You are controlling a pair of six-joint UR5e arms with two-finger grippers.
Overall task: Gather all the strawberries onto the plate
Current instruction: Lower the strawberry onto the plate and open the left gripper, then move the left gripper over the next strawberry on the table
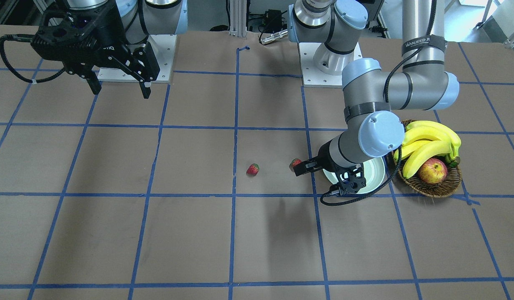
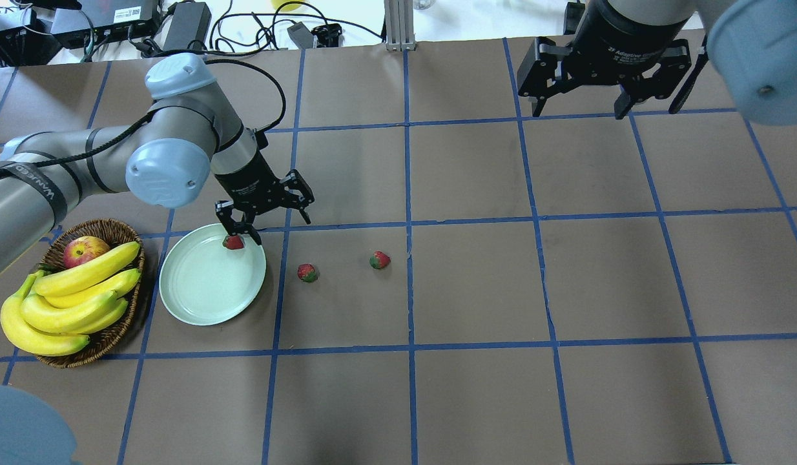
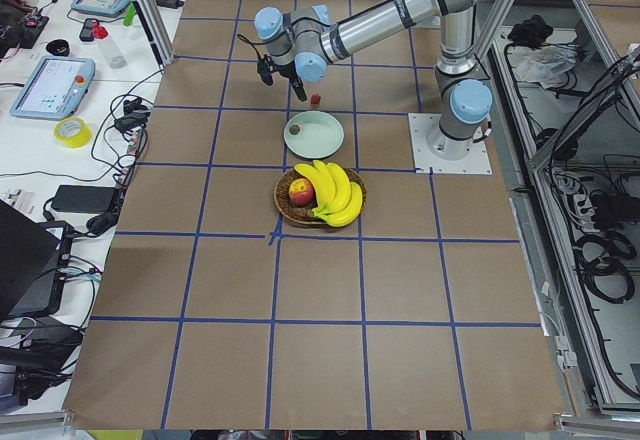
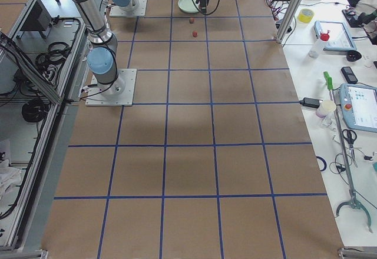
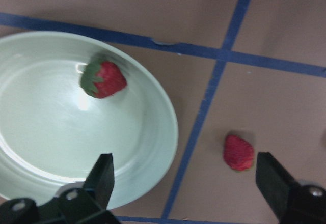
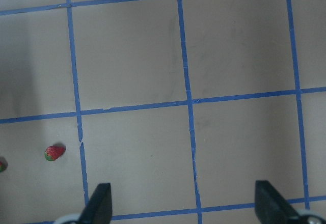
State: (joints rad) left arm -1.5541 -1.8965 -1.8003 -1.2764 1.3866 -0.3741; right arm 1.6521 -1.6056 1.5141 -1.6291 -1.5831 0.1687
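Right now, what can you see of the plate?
The plate is round, shallow, pale mint green and glossy, with a raised rim; it looks like plastic or glazed ceramic. It lies flat on the brown table, close beside the wicker basket but apart from it. One strawberry lies inside, near the rim. The left pincer, open, hangs above that edge, not gripping it.

We stand in a robotics lab — arm bases (image 3: 450, 145) bolted to a bench (image 2: 476, 284) gridded with blue tape (image 2: 411, 347), teach pendants (image 3: 52, 85) and loose cables (image 3: 610, 260) alongside.
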